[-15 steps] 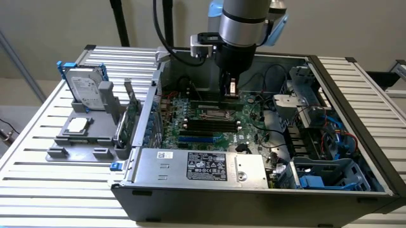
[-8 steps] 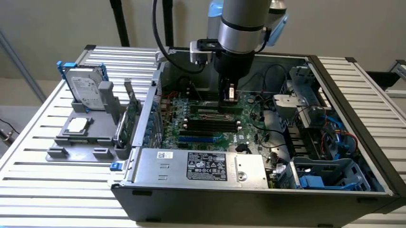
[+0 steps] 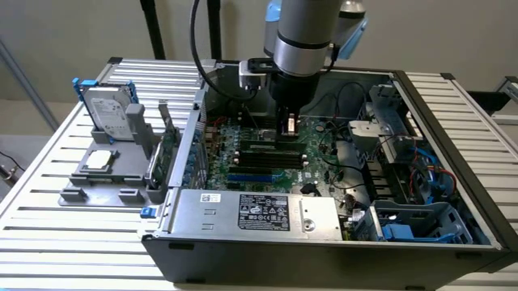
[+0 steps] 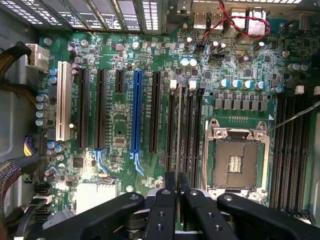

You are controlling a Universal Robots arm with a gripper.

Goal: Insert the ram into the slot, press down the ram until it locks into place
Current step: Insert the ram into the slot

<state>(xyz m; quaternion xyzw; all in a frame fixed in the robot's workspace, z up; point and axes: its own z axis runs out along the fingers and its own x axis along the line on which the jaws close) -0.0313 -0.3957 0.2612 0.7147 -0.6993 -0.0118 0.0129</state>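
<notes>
Motherboard (image 4: 120, 130) below: 1 gripper (image 4: 177, 187) pinches 1 ram (image 4: 179, 131).

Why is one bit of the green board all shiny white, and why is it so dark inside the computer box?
Wrist view: light glares off the large green motherboard beside the black pincer, washing a patch white. Exterior view: the grey metal computer case walls and the silver robot arm shade the inside, while the slatted metal table is bright.
</notes>
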